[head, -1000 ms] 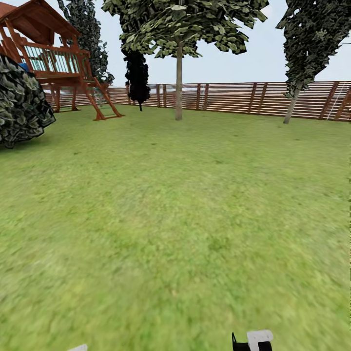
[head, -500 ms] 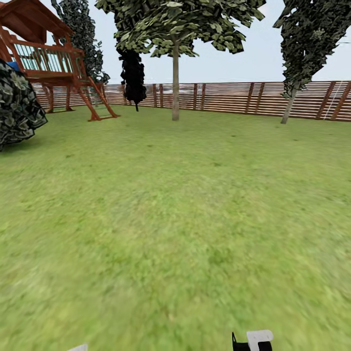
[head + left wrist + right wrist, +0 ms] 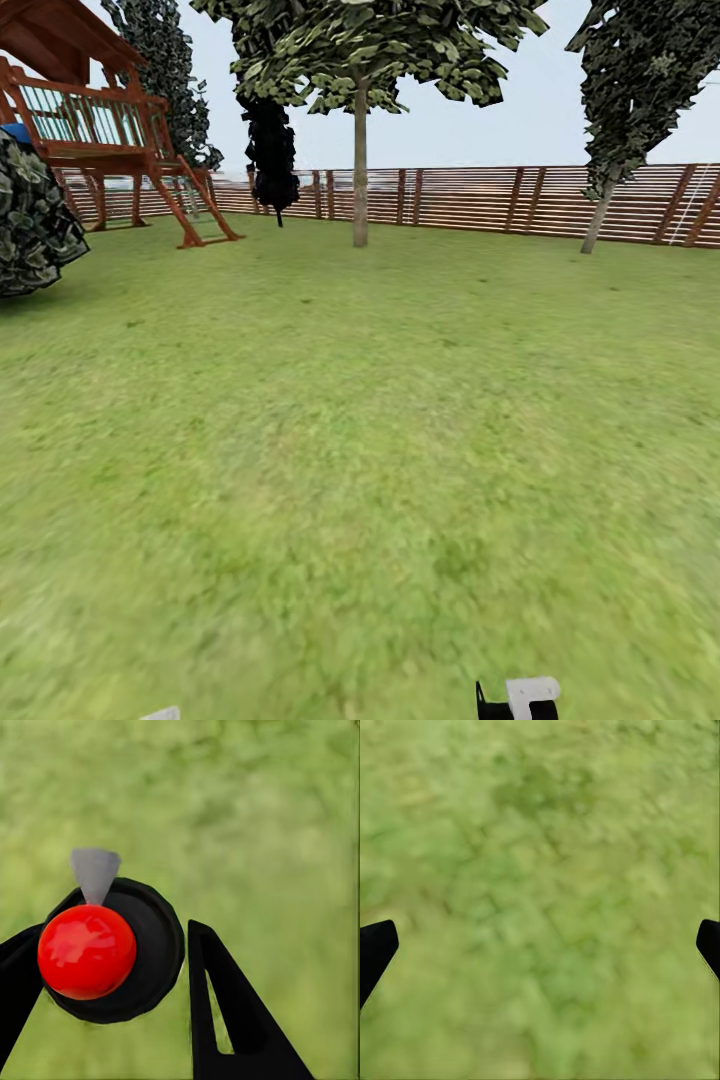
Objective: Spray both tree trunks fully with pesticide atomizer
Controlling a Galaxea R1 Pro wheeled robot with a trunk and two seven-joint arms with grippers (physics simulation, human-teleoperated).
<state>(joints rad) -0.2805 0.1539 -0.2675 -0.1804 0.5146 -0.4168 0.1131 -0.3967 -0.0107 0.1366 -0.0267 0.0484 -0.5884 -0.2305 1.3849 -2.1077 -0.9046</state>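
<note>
Atomizer (image 3: 112, 952): seen from above in the left wrist view, a round dark body with a red cap and a grey nozzle, sitting between the left pincer's (image 3: 105, 982) black fingers (image 3: 225, 1012).
Left pincer: clamped on the atomizer, over blurry grass.
Right pincer (image 3: 540, 945): spread wide, one black tip at each edge of its wrist view, nothing between them, grass (image 3: 540, 870) beyond.
Lawn (image 3: 360, 450): wide and green ahead in the head view.
Tree (image 3: 360, 150): at 12 o'clock, pale trunk (image 3: 360, 190) before the fence (image 3: 500, 200).
Second tree (image 3: 640, 90): at 1 o'clock, leaning trunk.
Playhouse (image 3: 100, 130): at 11 o'clock.
Bush (image 3: 30, 220): at 10 o'clock.
</note>
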